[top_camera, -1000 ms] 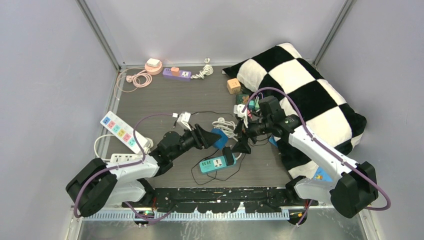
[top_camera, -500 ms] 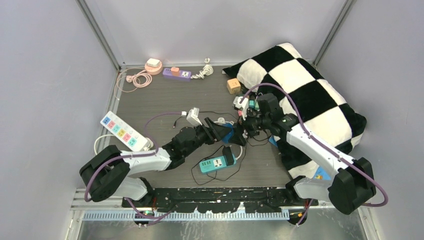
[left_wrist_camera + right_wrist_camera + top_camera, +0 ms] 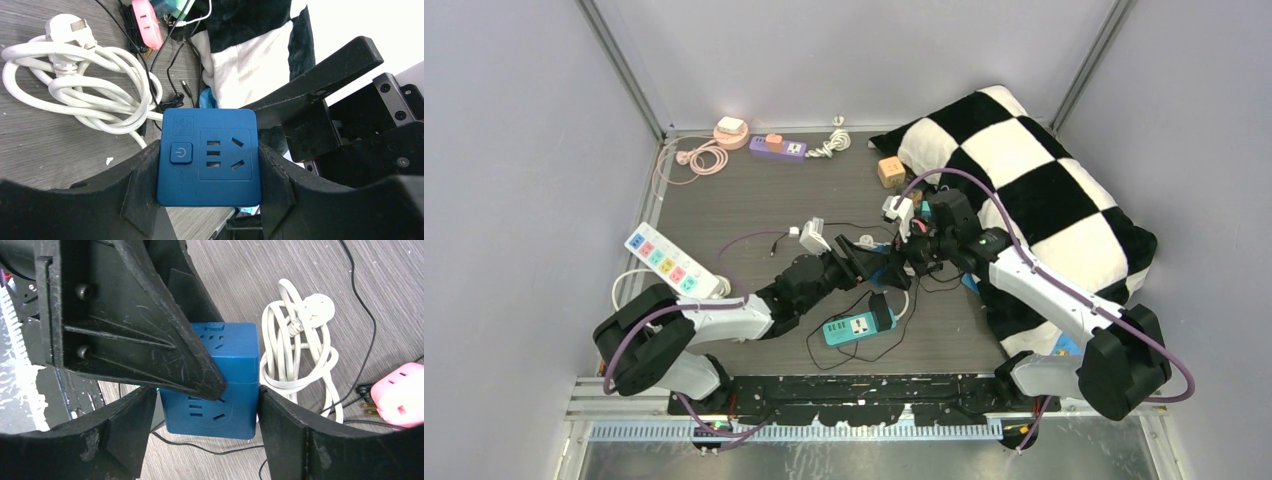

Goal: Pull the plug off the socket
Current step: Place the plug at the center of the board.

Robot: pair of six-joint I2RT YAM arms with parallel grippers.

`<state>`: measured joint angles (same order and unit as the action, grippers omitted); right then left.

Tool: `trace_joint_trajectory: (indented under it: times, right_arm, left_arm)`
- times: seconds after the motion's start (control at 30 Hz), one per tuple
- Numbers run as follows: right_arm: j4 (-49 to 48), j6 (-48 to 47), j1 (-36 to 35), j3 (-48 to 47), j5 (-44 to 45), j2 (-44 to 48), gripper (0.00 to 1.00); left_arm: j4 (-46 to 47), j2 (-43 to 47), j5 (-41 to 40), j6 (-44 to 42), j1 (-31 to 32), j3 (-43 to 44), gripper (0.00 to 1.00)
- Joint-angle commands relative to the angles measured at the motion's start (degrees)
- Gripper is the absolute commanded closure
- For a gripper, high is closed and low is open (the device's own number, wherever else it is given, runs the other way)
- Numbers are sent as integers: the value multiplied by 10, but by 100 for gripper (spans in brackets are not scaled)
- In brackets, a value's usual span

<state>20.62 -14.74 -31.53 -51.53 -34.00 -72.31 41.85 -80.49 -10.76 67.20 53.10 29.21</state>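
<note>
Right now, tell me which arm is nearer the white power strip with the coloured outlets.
Left. The left arm runs just beside the near end of the white power strip; the right arm lies far across from it, by the checkered pillow.

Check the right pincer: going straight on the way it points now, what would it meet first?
The blue socket cube, straight ahead inside the right pincer. The left pincer clamps that cube and one of its fingers crosses close by; depth is unclear, so it might touch that first.
</note>
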Motion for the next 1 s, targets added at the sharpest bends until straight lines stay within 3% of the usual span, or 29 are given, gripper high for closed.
trace_joint_trajectory:
  times: [0.0,0.2,0.27,0.33,0.4,0.53,0.67,0.97]
  right_arm:
    - [-18,-11,-5,-4,4,3,28]
    - [-13,-17,-5,-7,9,-2,50]
    - [-9,-19,-5,-10,8,-3,63]
    - [-5,-19,-5,-14,7,-4,74]
    - [-2,-18,-5,-16,5,-3,82]
    - [-1,-15,-3,-18,1,1,89]
    - [7,-16,7,-22,-13,1,93]
    - [36,-41,36,-32,-50,10,99]
  left_arm:
    - [64,-8,-19,20,2,12,99]
    - [89,-13,-15,29,2,5,93]
    - [90,-10,-16,29,2,3,88]
    - [90,-7,-16,29,2,1,79]
    - [89,-3,-15,23,2,-2,58]
    - [87,7,-18,11,2,-13,33]
    - [96,21,-23,-8,2,-30,17]
    - [86,83,-44,-89,2,-73,9]
